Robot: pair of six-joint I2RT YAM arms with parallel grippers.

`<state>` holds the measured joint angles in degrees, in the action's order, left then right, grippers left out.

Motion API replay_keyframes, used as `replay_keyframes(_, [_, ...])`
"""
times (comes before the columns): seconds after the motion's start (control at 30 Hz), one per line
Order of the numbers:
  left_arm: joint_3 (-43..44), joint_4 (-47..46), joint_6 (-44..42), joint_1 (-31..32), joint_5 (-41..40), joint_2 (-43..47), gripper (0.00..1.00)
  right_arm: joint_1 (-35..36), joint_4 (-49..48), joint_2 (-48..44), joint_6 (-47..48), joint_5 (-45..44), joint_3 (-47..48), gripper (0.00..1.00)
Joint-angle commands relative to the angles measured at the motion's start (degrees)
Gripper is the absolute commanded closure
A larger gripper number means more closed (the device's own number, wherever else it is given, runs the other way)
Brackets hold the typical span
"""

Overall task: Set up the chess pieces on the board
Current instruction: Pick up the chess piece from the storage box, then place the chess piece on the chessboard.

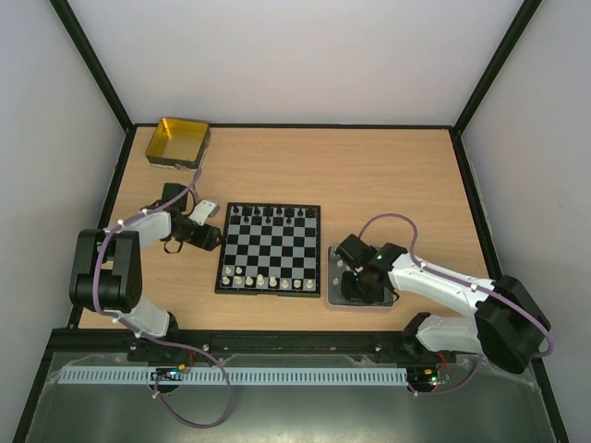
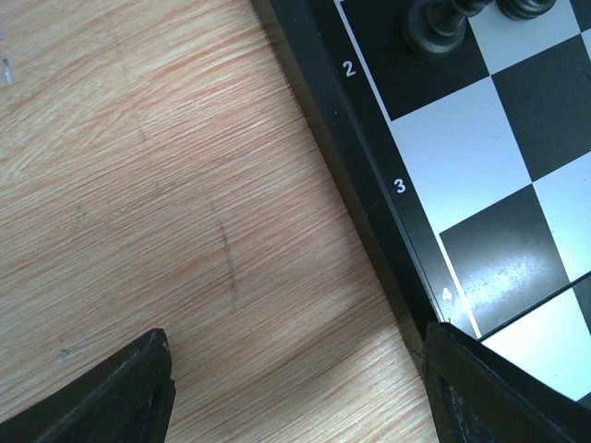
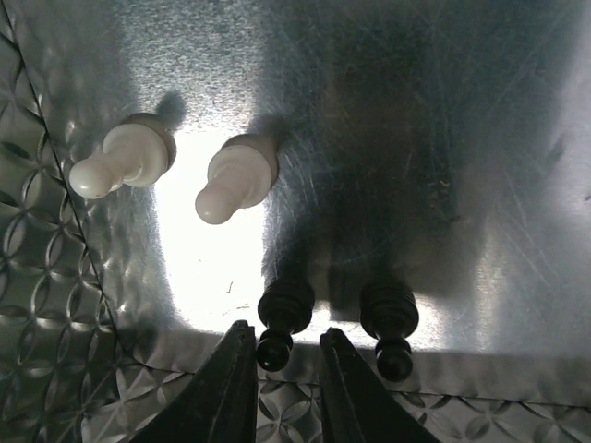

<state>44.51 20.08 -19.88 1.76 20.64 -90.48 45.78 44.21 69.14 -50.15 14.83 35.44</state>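
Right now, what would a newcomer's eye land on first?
The chessboard sits mid-table, with pieces along its near and far rows. Just right of it, the right gripper hangs over a grey tray, open fingers flanking a black pawn; two white pawns sit beyond.

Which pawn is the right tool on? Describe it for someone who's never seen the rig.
Right of the board sits a grey metal tray holding two white pawns and two black ones. In the right wrist view, the target is the left black pawn, its head between the fingers of the right tool. The other black pawn lies outside them, to the right.
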Motion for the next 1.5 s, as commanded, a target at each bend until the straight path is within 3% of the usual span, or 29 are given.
replay_keyframes(0.0, [-0.66,1.51,0.18,0.61,-0.81,-0.40,0.26,0.30,-1.58,1.25,0.40,0.58,-0.51,0.83])
replay_keyframes(0.2, [-0.75,1.52,0.18,0.53,-0.82,-0.14,0.26,0.33,-2.36,2.55,0.76,-0.23,0.49,0.94])
replay_keyframes(0.5, [-0.77,1.52,0.17,0.53,-0.68,-0.13,0.27,0.28,3.69,-0.12,0.57,-4.05,3.65,0.97])
replay_keyframes(0.87, [-1.16,1.39,0.02,0.54,-0.36,0.71,0.27,0.28,13.19,-1.28,1.37,-9.64,14.68,0.97])
replay_keyframes(1.07, [-1.04,1.45,-0.07,0.57,-0.19,0.91,0.26,0.29,13.39,6.76,4.67,-11.82,24.95,0.97])
replay_keyframes(1.47, [-1.43,1.15,-0.23,0.13,-0.13,1.96,0.25,-0.65,8.56,31.99,11.98,-12.99,46.91,0.96])
